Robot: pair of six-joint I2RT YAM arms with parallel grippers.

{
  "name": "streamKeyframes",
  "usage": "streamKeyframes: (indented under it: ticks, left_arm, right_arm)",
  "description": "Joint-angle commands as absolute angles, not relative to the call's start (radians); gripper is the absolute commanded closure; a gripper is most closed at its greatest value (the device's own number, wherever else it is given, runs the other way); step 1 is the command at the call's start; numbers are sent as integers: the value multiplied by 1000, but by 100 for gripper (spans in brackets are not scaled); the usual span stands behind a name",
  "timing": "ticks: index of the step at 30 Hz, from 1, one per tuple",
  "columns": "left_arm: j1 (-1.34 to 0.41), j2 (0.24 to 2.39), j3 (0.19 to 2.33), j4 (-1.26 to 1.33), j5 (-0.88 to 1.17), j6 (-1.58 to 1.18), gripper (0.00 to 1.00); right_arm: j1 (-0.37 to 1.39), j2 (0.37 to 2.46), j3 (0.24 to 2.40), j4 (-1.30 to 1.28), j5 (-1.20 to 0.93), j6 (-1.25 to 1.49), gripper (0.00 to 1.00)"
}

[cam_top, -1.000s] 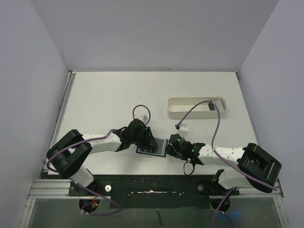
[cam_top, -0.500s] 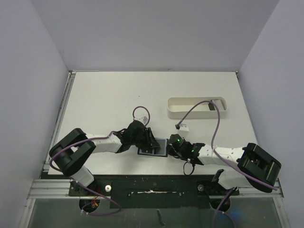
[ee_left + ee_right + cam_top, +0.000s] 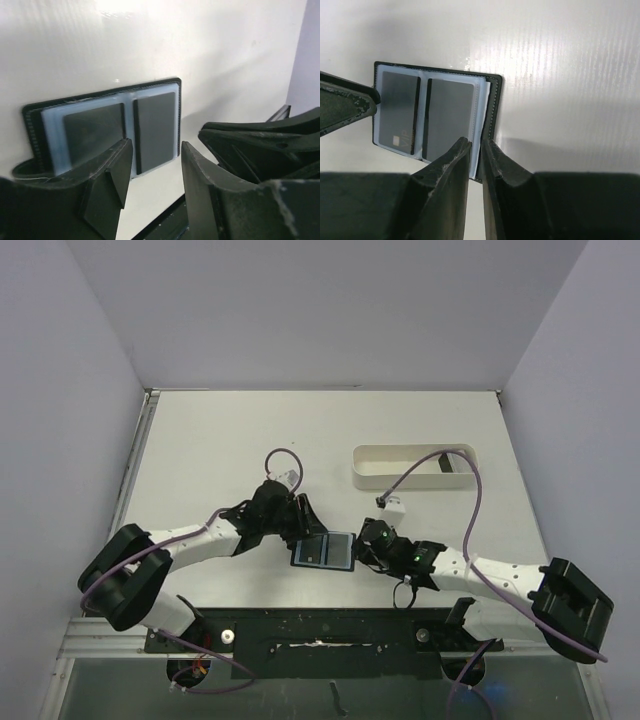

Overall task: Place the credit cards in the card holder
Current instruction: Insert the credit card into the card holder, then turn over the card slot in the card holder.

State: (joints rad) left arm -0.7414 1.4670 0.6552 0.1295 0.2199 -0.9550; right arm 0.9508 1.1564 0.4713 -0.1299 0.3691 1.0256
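Left gripper (image 3: 154, 152), jaws apart; right gripper (image 3: 476, 146), jaws pinched nearly together.

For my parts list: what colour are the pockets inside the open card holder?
Pale bluish-grey pockets in the small black folding card holder; clearest in right wrist view.

The card holder (image 3: 323, 551) lies open on the table (image 3: 220, 450) near its front edge, between my left gripper (image 3: 303, 528) at its left end and my right gripper (image 3: 362, 552), which pinches its right edge. Two credit cards (image 3: 449, 117) sit side by side in its pockets. The tray (image 3: 400, 480) lies behind it, off to the right.
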Motion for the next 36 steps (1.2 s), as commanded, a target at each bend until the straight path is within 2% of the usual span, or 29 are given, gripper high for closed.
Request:
streamKeyframes:
  ticks: [1,12,25,36]
  left_arm:
    - [-693,1420,676,54,203,-880,57]
    - [-640,1450,626,95,260,-858,54]
    - [-640,1458,637,31,186,-818,54]
    - [-642,1496,624,77,214,-823,53]
  right_arm:
    - [962,1185,539,-37,370,994,82]
    - [971,1359,596,7,325,978,83]
    - [974,1362,566,21,328,991,84]
    - [977,1356,559,20,332,994,84]
